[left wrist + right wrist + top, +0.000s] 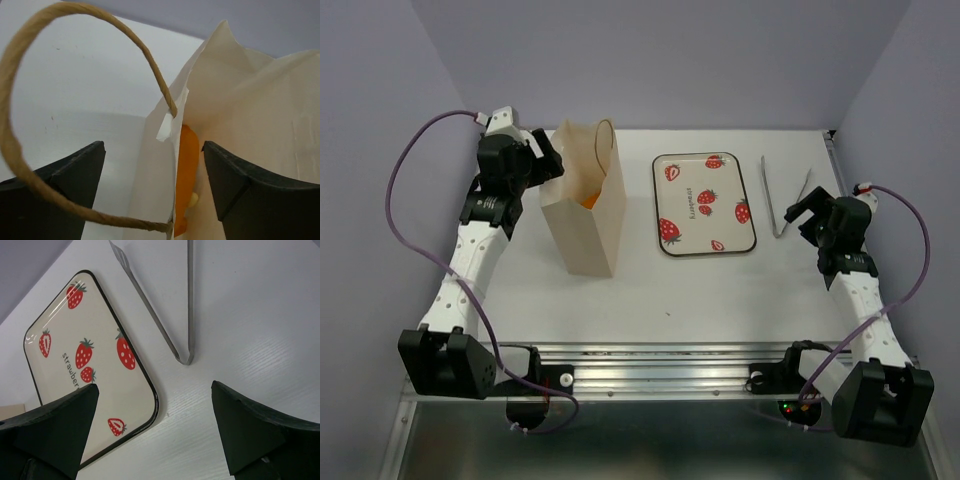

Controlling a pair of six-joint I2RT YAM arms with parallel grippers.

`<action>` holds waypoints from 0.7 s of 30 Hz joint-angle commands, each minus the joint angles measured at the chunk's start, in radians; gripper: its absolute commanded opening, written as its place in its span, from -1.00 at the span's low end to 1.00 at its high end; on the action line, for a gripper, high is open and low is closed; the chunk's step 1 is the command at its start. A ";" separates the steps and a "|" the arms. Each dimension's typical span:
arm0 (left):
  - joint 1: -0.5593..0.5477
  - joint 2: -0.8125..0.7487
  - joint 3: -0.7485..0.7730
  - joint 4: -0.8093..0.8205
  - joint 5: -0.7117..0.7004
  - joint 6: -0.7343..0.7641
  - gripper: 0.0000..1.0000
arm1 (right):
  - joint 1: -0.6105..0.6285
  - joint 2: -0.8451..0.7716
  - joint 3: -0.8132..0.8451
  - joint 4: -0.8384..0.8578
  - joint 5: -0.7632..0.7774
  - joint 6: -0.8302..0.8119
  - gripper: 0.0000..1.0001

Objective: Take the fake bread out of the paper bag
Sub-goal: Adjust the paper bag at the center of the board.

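The paper bag [582,225] stands upright at the left of the table with its mouth open. Orange fake bread [588,200] shows inside it. My left gripper [553,158] is at the bag's upper left rim, open. In the left wrist view its jaws [154,150] straddle the bag's wall [260,115]: one finger is outside, the other inside beside the fake bread [187,160]. A cord handle [150,60] loops in front of the left finger. My right gripper [800,208] hangs open over the table at the right and holds nothing [155,390].
A strawberry-print tray [732,180] lies right of the bag with nothing on it. Metal tongs [782,205] lie between the tray and my right gripper. In the right wrist view the tray [100,385] and the tongs [189,300] lie ahead of the fingers.
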 commanded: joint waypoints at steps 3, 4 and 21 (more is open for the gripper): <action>-0.005 0.007 0.035 0.020 0.080 0.154 0.09 | -0.004 0.005 0.005 0.035 0.039 -0.020 1.00; -0.006 0.007 0.035 0.020 0.085 0.158 0.00 | -0.004 0.008 0.008 0.032 0.045 -0.020 1.00; -0.015 0.134 0.397 -0.029 -0.126 0.754 -1.00 | -0.004 0.054 0.018 -0.010 0.091 -0.035 1.00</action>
